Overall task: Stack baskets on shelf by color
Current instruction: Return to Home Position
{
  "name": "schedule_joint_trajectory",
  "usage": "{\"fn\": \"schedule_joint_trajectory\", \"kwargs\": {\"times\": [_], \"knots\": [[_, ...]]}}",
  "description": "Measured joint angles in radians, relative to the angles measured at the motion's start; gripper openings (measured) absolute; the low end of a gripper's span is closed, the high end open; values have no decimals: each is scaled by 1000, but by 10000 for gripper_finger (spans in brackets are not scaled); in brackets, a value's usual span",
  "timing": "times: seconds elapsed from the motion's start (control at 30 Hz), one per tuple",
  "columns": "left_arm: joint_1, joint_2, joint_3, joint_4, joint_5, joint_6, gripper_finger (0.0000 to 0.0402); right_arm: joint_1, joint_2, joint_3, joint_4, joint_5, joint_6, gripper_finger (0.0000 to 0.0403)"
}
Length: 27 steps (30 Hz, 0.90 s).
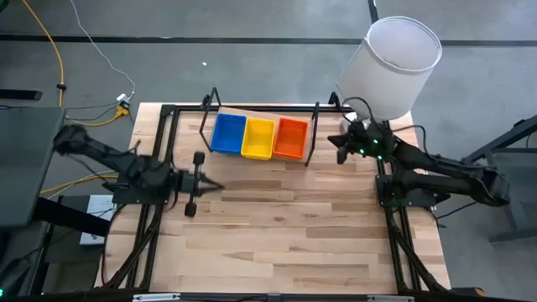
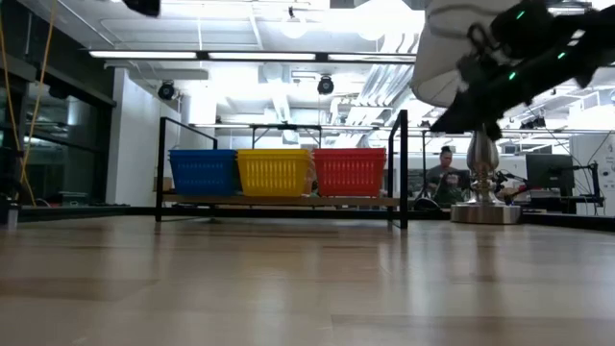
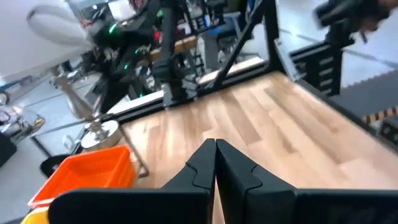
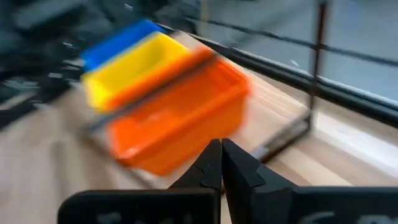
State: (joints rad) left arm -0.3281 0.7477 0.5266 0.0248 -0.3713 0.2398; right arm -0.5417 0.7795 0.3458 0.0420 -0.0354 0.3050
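The shelf (image 1: 312,144), a light-wood board in a black wire frame, stands at the table's far side. Blue (image 1: 227,133), yellow (image 1: 258,137) and orange-red (image 1: 290,138) baskets rest side by side on its board, and the low view shows them as blue (image 2: 204,172), yellow (image 2: 274,172) and red (image 2: 350,171). How many are nested in each colour I cannot tell. My left gripper (image 1: 216,186) is shut and empty, in front of the shelf over bare table (image 3: 216,146). My right gripper (image 1: 338,143) is shut and empty, raised just right of the shelf's right end (image 4: 221,146), near the orange-red basket (image 4: 180,118).
A lamp with a white shade (image 1: 402,59) and a metal foot (image 2: 484,210) stands at the far right corner, close behind my right arm. The black table frame (image 1: 164,113) runs along the left, right and far edges. Bare wood (image 1: 285,226) spreads in front of the shelf. A person (image 2: 446,173) sits in the room beyond.
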Motion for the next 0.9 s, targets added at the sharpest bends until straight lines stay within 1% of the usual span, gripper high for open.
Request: {"fn": "schedule_joint_trajectory", "kwargs": {"times": [0.1, 0.2, 0.27, 0.3, 0.43, 0.63, 0.73, 0.9], "knots": [[170, -68, 0, -55, 155, 2, 0, 82, -108, 0, -29, -1, 0, 0], [319, -142, -24, -66, 305, -32, 0, 160, -179, 0, -31, 12, 0, 0], [380, -190, -60, -56, 382, -64, 0, 204, -209, 0, -33, 34, -1, 0], [402, -217, -84, -56, 399, -70, 0, 223, -219, 0, -35, 40, -9, 0], [425, -323, -211, -30, 388, -114, 0, 280, -232, 0, -38, 43, -23, 0], [424, -455, -392, 115, 347, -168, 0, 321, -232, 0, -39, 66, -20, 0], [424, -493, -440, 149, 338, -177, 0, 329, -231, 0, -40, 81, -18, 0], [424, -532, -481, 155, 339, -184, 0, 330, -232, 0, -43, 79, -18, 0]]}}
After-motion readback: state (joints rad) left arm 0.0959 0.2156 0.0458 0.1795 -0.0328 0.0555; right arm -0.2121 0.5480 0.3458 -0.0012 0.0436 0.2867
